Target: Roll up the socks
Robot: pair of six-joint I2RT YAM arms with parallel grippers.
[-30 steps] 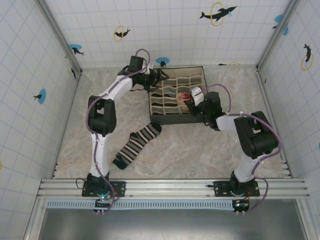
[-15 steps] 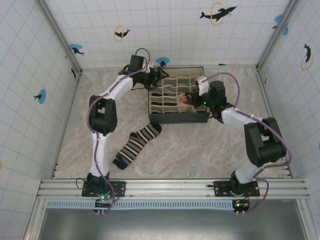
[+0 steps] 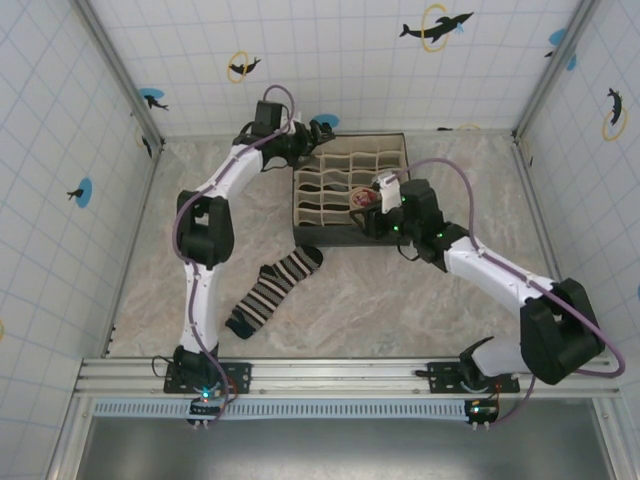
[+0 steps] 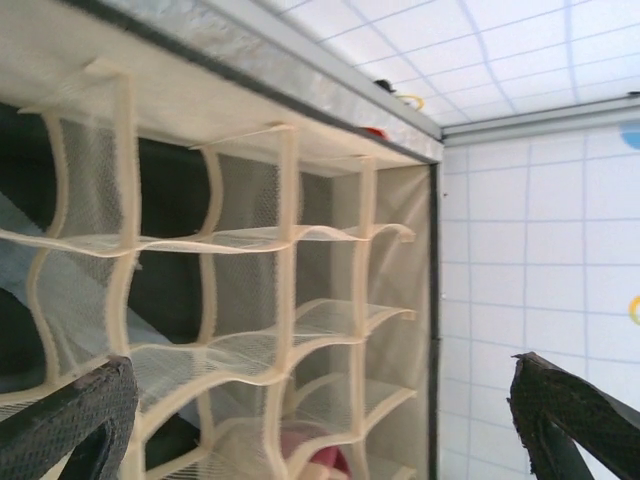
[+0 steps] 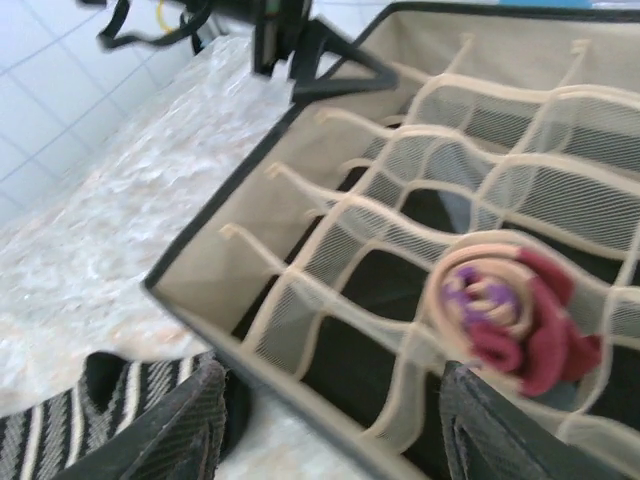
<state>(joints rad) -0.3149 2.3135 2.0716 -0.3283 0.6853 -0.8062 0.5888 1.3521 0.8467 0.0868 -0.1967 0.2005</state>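
Toward the table's (image 3: 400,290) middle the striped sock (image 3: 275,290) lies flat off the organiser's (image 3: 330,237) near-left corner, the tan sock (image 5: 510,305) sits rolled in a compartment (red end showing), the left gripper (image 3: 316,129) gapes wide, the right gripper (image 5: 335,425) half-open, both empty.

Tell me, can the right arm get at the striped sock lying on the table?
Probably yes. The striped sock lies uncovered on the table just outside the box, close to the right tool, which hangs open and empty over the box's near edge.
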